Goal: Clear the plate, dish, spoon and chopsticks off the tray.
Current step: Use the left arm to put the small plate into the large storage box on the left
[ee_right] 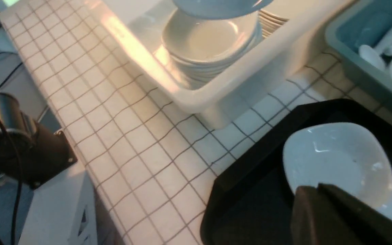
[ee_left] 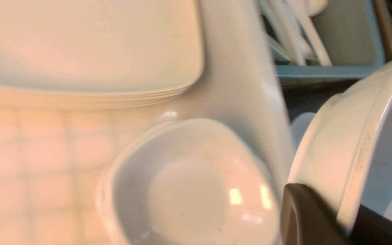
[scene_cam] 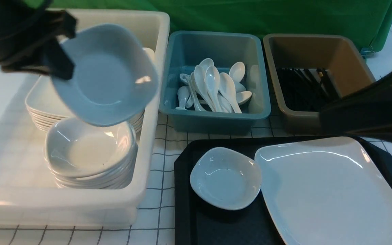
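Observation:
My left gripper (scene_cam: 61,47) is shut on the rim of a small white dish (scene_cam: 107,75) and holds it tilted above the stack of dishes (scene_cam: 90,153) in the white tub. In the left wrist view my left gripper (ee_left: 345,221) pinches that dish (ee_left: 352,143). The black tray (scene_cam: 185,217) holds another small dish (scene_cam: 225,177) and the large square plate (scene_cam: 332,190). My right gripper (scene_cam: 322,115) hovers shut and empty over the tray's far right. In its wrist view my right gripper (ee_right: 313,194) sits near the tray's dish (ee_right: 335,160). No spoon or chopsticks show on the tray.
The white tub (scene_cam: 148,170) at left also holds stacked square plates (scene_cam: 39,102). A teal tub (scene_cam: 216,119) holds several white spoons (scene_cam: 213,85). A brown tub (scene_cam: 291,115) holds black chopsticks (scene_cam: 301,85). A checked cloth (scene_cam: 158,190) covers the table.

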### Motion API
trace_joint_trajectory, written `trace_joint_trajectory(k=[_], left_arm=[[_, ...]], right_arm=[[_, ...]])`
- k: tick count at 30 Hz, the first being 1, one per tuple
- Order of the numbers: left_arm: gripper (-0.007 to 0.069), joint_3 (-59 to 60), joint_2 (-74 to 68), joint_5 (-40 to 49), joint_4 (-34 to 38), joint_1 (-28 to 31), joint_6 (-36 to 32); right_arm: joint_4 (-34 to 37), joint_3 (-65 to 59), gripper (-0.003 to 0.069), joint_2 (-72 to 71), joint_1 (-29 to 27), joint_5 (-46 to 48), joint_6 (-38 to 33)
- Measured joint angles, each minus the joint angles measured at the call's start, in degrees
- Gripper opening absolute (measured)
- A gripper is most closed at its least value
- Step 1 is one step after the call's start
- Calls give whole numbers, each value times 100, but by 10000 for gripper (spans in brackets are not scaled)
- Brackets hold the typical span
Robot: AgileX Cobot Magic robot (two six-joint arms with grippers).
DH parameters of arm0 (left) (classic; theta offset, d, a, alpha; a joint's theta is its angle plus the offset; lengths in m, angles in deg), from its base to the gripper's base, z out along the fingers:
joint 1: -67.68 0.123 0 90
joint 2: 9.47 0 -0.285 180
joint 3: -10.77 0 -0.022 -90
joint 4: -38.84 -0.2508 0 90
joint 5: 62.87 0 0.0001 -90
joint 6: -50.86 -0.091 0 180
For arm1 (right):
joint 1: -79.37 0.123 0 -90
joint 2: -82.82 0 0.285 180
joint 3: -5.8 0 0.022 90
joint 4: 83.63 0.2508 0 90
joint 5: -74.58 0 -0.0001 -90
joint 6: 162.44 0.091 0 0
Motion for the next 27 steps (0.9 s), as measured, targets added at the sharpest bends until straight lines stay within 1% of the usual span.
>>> trace_joint_trajectory(k=[2, 4, 6, 7, 8, 9, 13, 15, 17, 19, 22, 25, 27], left_arm=[[29, 512, 230, -207, 211, 476, 0], [29, 935, 387, -411, 391, 800, 10], [29, 1396, 470, -623, 603, 1047, 10], [29, 1629, 481, -731, 724, 1116, 10], [29, 1666, 481, -731, 744, 1122, 10], [29, 1894, 476, -876, 878, 1141, 10], [50, 2283, 457, -1128, 1229, 1141, -148], [83, 2319, 457, -1181, 1310, 1141, -148], [136, 2325, 457, -1191, 1343, 1146, -178], [203, 2325, 457, -1191, 1357, 1146, -196], [336, 2307, 457, -956, 1187, 1146, -340], [419, 2029, 457, -468, 659, 1146, -410], [452, 1545, 457, 29, 36, 1146, -275]], right_arm=[[-190, 173, 20, 287, 430, -170, 23], [-470, 397, 20, 568, 848, -271, 175], [-899, 774, 20, 917, 1242, -319, 394], [-1137, 1013, 20, 1104, 1432, -326, 536], [-1173, 1054, 20, 1134, 1432, -332, 565], [-1382, 1312, 20, 1320, 1622, -339, 719], [-1584, 1805, 20, 1623, 1834, -368, 878], [-1611, 1875, 20, 1659, 1852, -368, 888], [-1635, 1888, 20, 1667, 1852, -368, 889], [-1651, 1888, 20, 1667, 1852, -368, 894], [-1810, 1888, 20, 1667, 1852, -362, 894], [-2169, 1888, 20, 1667, 1852, -261, 1055], [-2678, 1888, 20, 1667, 1852, -70, 1313]])
